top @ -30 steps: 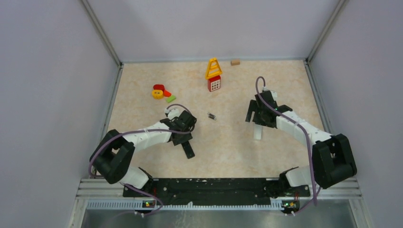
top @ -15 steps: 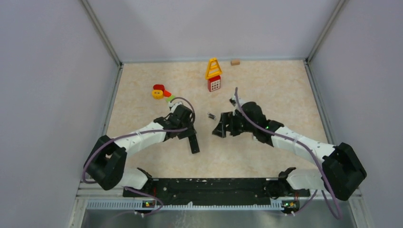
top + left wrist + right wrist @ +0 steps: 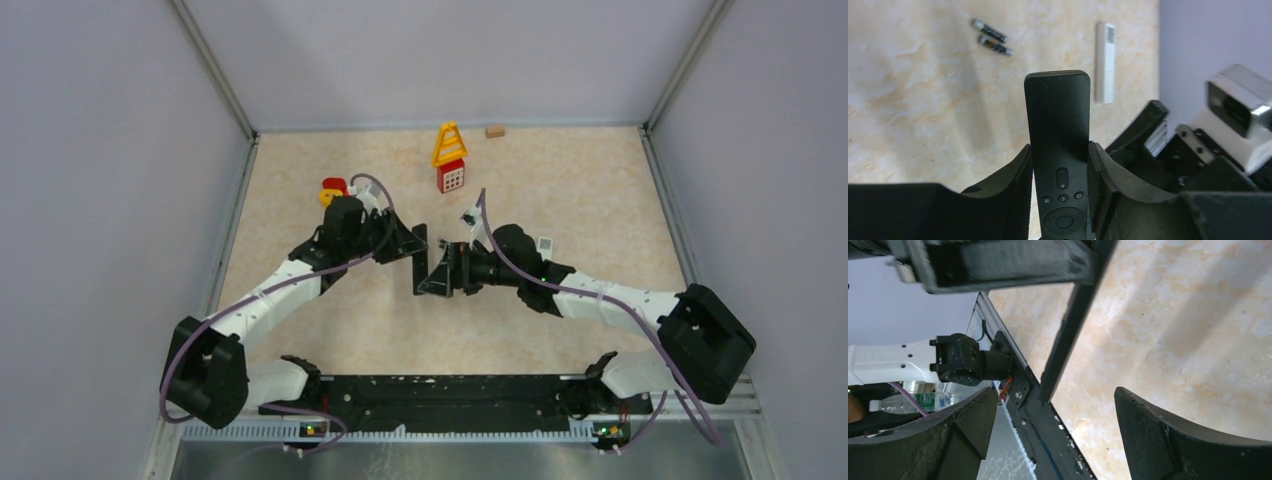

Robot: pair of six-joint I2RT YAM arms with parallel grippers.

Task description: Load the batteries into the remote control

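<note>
My left arm (image 3: 270,295) stretches forward and inward. The left claw (image 3: 1059,149) pinches the slim black plastic remote control (image 3: 1057,110) by its long edges, buttons facing the camera, its near end cut off. Ahead-left of that claw lie two tiny dark-and-silver cylinder batteries (image 3: 991,37); ahead-right, a white rectangular cover (image 3: 1105,62). The right claw (image 3: 1055,392), spread wide, faces the remote edge-on; I can't tell whether they touch. A second ago both claws were well apart.

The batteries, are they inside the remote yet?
No, both batteries lie loose on the table, past the far end of the remote.
</note>
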